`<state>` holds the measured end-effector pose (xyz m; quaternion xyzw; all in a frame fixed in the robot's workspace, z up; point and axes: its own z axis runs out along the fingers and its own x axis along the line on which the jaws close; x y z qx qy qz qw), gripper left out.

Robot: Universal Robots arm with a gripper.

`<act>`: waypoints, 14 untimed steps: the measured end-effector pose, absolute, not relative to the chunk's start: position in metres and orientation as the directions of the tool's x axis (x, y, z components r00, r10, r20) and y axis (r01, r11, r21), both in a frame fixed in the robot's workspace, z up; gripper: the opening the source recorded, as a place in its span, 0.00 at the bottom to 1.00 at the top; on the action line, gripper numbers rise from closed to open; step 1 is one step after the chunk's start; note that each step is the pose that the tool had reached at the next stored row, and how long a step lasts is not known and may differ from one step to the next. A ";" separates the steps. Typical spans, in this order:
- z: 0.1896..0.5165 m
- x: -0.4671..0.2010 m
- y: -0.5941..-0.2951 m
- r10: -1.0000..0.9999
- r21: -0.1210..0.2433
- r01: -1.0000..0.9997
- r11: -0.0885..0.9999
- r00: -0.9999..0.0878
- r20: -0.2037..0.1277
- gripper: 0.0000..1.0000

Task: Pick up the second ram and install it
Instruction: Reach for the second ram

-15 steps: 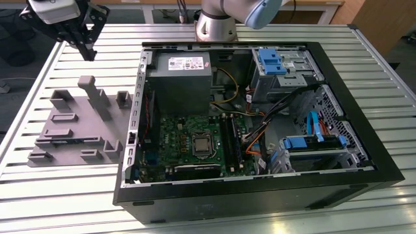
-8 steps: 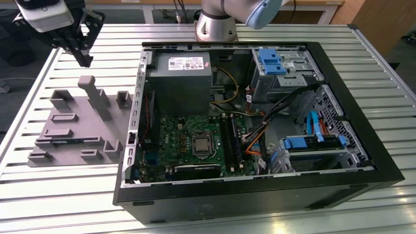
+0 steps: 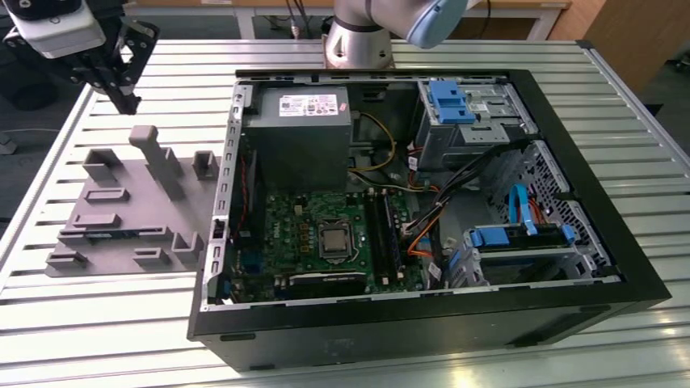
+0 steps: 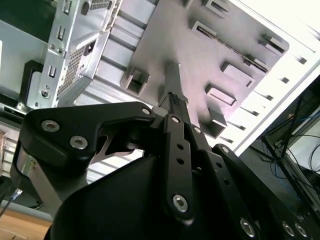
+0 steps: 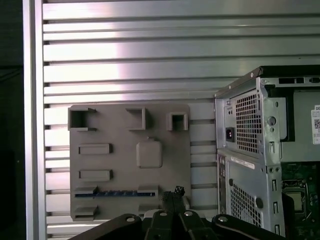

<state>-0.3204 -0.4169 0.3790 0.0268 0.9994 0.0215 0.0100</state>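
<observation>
**Grey tray (image 3: 129, 190), open computer case (image 3: 431, 315), slatted metal table (image 3: 108, 323).**
The tray lies under the pincer (image 3: 128, 103); the case stands just beside the tray, farther from the pincer, with power supply (image 3: 296, 137), green main board (image 3: 302, 226), blue drive brackets (image 3: 448, 101) and cables (image 3: 422, 230) exposed inside.

You've got a gripper (image 4: 172, 98) built from matte black links (image 4: 75, 135), broad and flat, each pinned with bright silver socket screws (image 4: 180, 202). In the exterior view a white and grey housing (image 3: 54, 28) sits on top of it. The arm's base column (image 3: 356, 44) is brushed silver-grey, and the joint above it has a rounded pale blue cap (image 3: 437, 20).
</observation>
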 end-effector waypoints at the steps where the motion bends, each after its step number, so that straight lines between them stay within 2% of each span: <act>1: 0.379 -0.323 -0.417 0.054 0.044 0.053 0.998 -0.998 -0.019 0.11; 14: 0.378 -0.338 -0.417 0.054 0.044 0.053 0.998 -0.998 -0.019 0.11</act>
